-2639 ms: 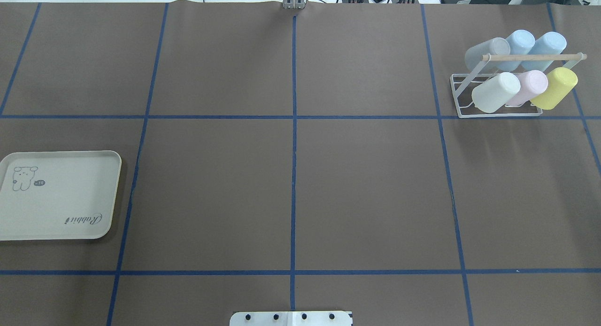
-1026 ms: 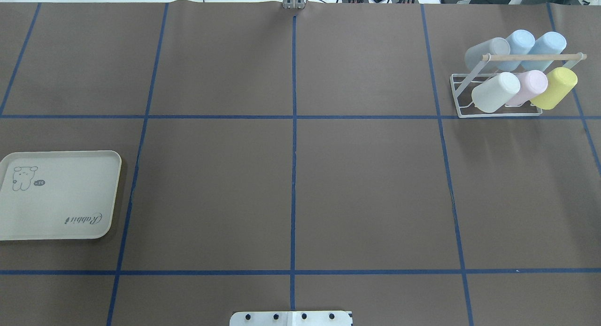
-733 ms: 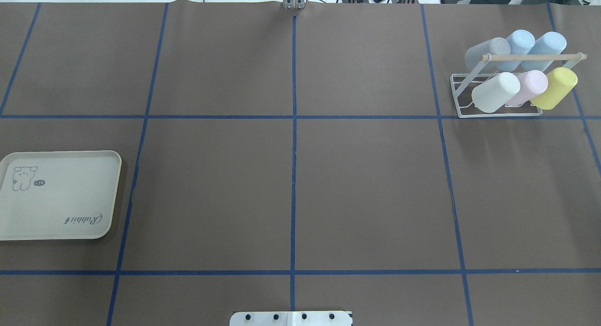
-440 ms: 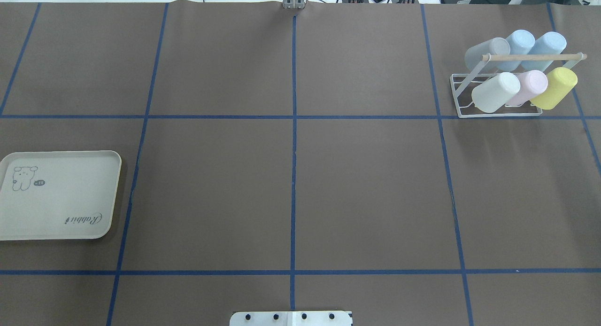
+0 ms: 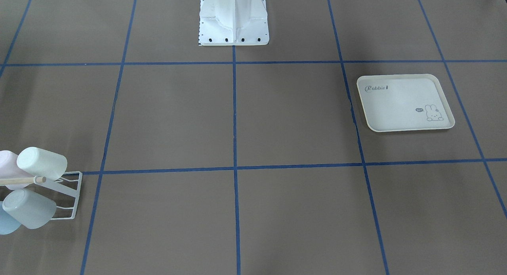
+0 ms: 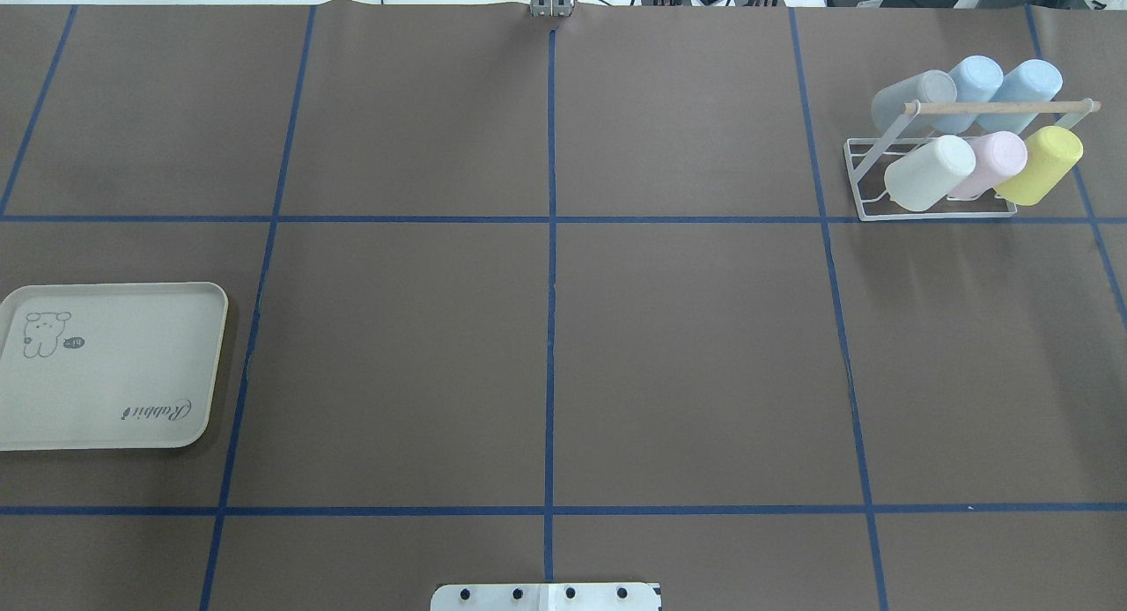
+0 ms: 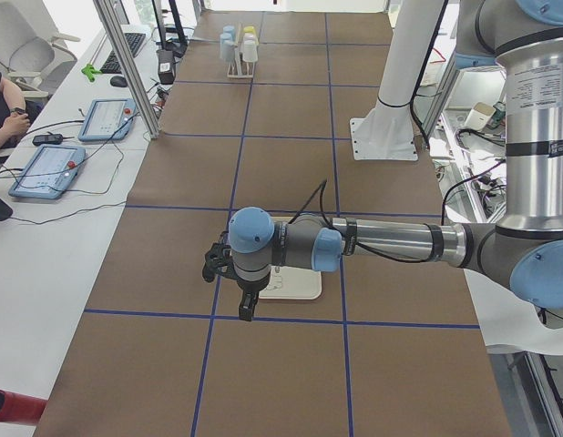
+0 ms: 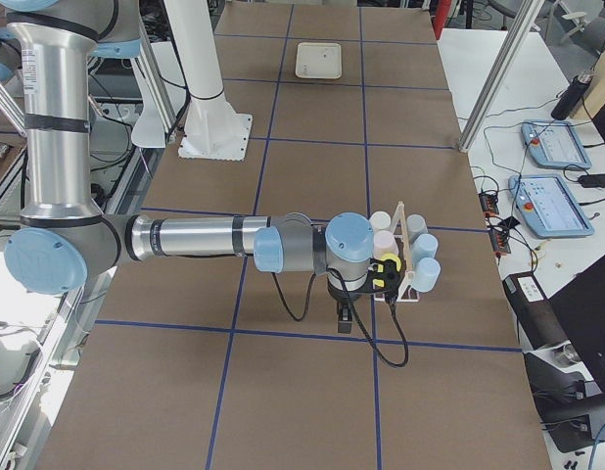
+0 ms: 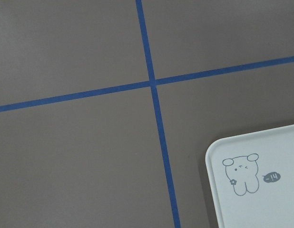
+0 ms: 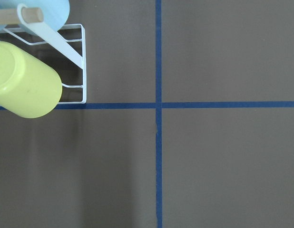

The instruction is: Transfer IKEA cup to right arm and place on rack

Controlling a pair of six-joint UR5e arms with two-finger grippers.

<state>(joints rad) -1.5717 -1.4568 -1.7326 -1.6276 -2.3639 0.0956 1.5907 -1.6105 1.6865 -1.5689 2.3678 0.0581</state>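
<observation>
Six pastel plastic cups sit tilted on the white wire-frame rack with a light wooden dowel bar [image 6: 995, 107] near the far right corner of the brown worktop gridded with blue tape [image 6: 687, 356]: a grey cup [image 6: 911, 96] and two light blue cups [image 6: 975, 81] in the far row, a white cup [image 6: 929, 172], a pink cup [image 6: 999, 160] and a yellow cup [image 6: 1043, 164] in the near row. At the left edge, the cream rectangular tray with a rabbit drawing [image 6: 114, 364] carries no cup. The left gripper [image 7: 238, 289] hangs beside that tray, off its outer end, and the right gripper [image 8: 344, 311] hangs just beside the rack. Only the side views show them, so whether either is wide or narrow cannot be told. No cup appears anywhere off the rack. The hand-over and placing look complete, with nothing evidently left to move.
</observation>
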